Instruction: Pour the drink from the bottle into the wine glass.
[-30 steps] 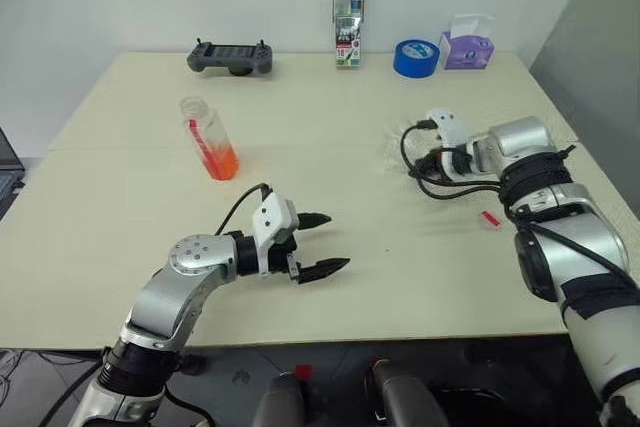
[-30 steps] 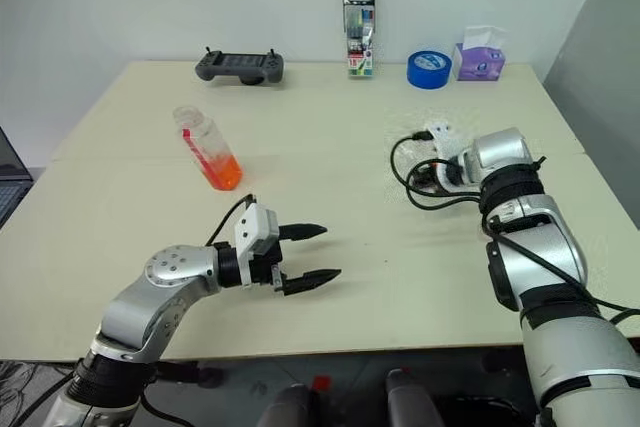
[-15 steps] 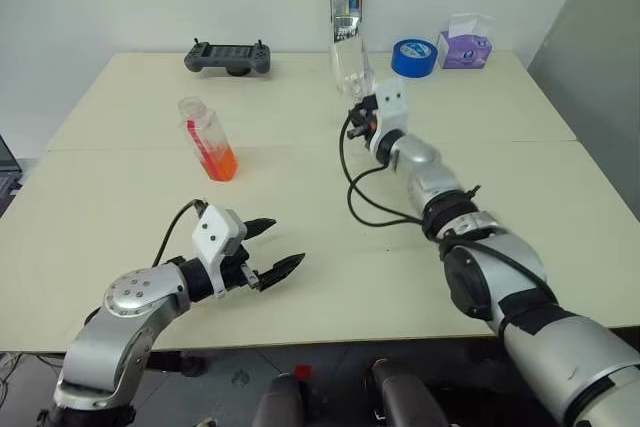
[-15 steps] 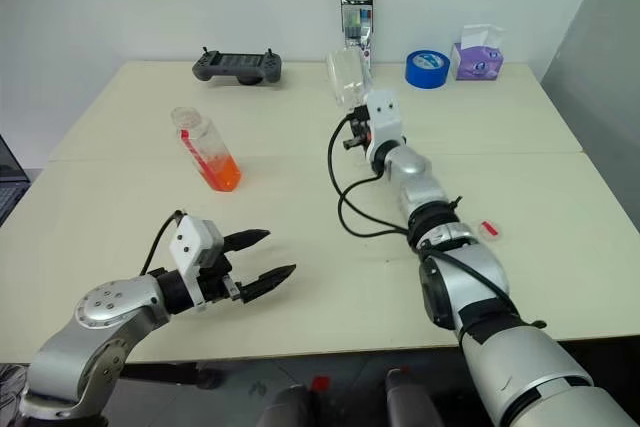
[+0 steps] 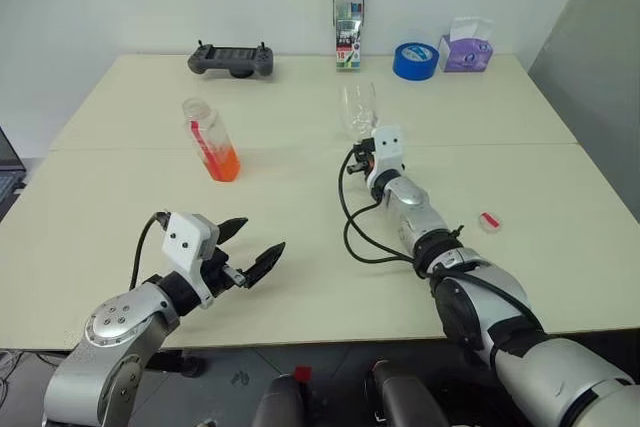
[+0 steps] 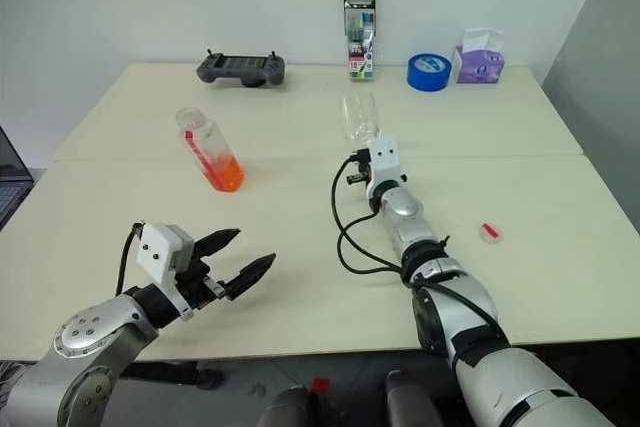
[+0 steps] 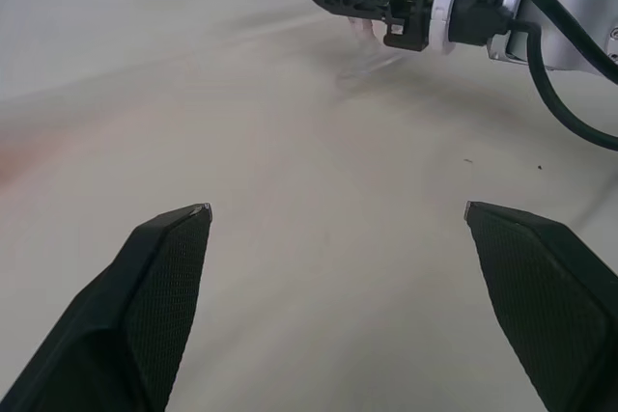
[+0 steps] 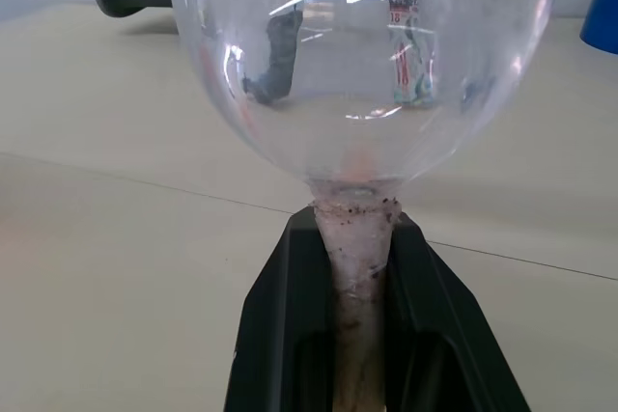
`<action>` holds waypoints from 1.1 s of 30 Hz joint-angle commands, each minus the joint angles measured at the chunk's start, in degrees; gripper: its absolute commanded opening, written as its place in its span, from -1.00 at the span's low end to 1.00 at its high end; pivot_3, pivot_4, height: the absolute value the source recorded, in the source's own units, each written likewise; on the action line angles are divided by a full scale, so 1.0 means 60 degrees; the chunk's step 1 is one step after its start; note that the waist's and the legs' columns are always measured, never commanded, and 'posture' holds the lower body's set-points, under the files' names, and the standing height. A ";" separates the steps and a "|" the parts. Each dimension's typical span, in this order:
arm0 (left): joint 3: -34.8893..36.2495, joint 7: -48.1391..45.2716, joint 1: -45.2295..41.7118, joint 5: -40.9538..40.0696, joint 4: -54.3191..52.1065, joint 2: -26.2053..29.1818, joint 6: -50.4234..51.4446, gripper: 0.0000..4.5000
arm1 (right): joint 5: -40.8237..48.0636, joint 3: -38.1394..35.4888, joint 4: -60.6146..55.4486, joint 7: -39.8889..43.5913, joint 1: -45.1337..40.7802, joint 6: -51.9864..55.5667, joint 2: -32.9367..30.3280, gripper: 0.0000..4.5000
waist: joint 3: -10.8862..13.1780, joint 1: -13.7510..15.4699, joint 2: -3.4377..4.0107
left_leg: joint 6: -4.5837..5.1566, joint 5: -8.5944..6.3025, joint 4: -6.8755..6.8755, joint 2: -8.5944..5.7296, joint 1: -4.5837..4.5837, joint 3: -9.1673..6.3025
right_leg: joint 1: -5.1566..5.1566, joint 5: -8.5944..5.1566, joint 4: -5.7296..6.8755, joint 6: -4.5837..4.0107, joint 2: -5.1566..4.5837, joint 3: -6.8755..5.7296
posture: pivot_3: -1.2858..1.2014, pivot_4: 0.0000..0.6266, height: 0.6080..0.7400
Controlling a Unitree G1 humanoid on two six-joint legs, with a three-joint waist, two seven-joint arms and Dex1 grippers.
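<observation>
- The right gripper (image 8: 359,267) is clamped on the stem of the wine glass (image 5: 358,111), one black finger (image 8: 280,315) on each side of the stem just under the bowl.
- The glass stands upright near the middle of the table (image 5: 120,197), its bowl clear and empty.
- The right arm reaches forward and to the left, low over the table, with the gripper pointing about level.
- The left gripper (image 5: 248,249) is wide open and holds nothing, its two fingertips well apart.
- It hovers just above the near left part of the table, angled forward and toward the right.
- The bottle (image 5: 210,138) stands uncapped on the left side, well beyond the left gripper, well apart from the glass.
- The drink (image 5: 222,163) fills only its bottom part.
- A small red and white cap (image 5: 489,220) lies on the table to the right of the right arm.
</observation>
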 commanded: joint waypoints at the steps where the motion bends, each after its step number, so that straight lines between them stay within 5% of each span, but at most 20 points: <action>1: 0.0204 -0.0055 0.0002 -0.0134 -0.0298 0.0100 -0.0252 1.00 | -0.0228 0.0216 -0.0390 0.0159 0.1215 0.0786 -0.0273 -0.90 | -0.0025 0.0084 -0.0002 | 0.0000 0.0000 0.0000 -0.0001 0.0007 0.0000 | 0.0007 0.0000 -0.0002 0.0000 0.0000 0.0000 | 0.03 -0.52 1.00; 9: 0.0031 -0.0434 -0.0033 -0.0249 -0.0057 0.0346 -0.0167 1.00 | -0.0165 0.0852 -0.5383 0.0925 0.4331 0.3125 -0.0929 -0.90 | -0.0176 0.0340 -0.0015 | 0.0000 -0.0005 -0.0011 -0.0034 0.0124 -0.0018 | 0.0136 -0.0103 -0.0016 0.0024 -0.0013 -0.0005 | 0.03 -0.52 1.00; 16: 0.0217 -0.1074 -0.0104 -0.0848 0.0129 0.0779 0.0171 1.00 | -0.0171 0.1139 -0.7283 0.0944 0.4914 0.4407 -0.1197 -0.90 | -0.0206 0.0362 -0.0005 | 0.0000 -0.0005 -0.0019 -0.0029 0.0128 -0.0032 | 0.0134 -0.0127 -0.0008 -0.0005 -0.0016 -0.0018 | 0.03 -0.52 1.00; 22: 0.0511 -0.1048 -0.0288 -0.1377 0.0127 0.0863 0.0333 1.00 | -0.0303 0.1396 -0.5901 0.0849 0.3477 0.2385 -0.0547 -0.90 | -0.0202 0.0250 -0.0003 | 0.0001 -0.0005 -0.0019 -0.0010 0.0132 -0.0021 | 0.0130 -0.0124 -0.0007 -0.0004 -0.0010 -0.0009 | 0.03 -0.52 1.00; 33: 0.1280 -0.0453 0.0364 -0.1834 -0.0316 0.0806 0.0572 1.00 | -0.0581 0.0958 -0.0228 0.0172 -0.0561 -0.1082 0.1211 -0.90 | -0.0139 -0.0147 0.0005 | -0.0004 -0.0010 -0.0140 0.0020 0.0113 -0.0016 | 0.0038 -0.0091 0.0000 -0.0063 0.0063 0.0000 | 0.03 -0.52 1.00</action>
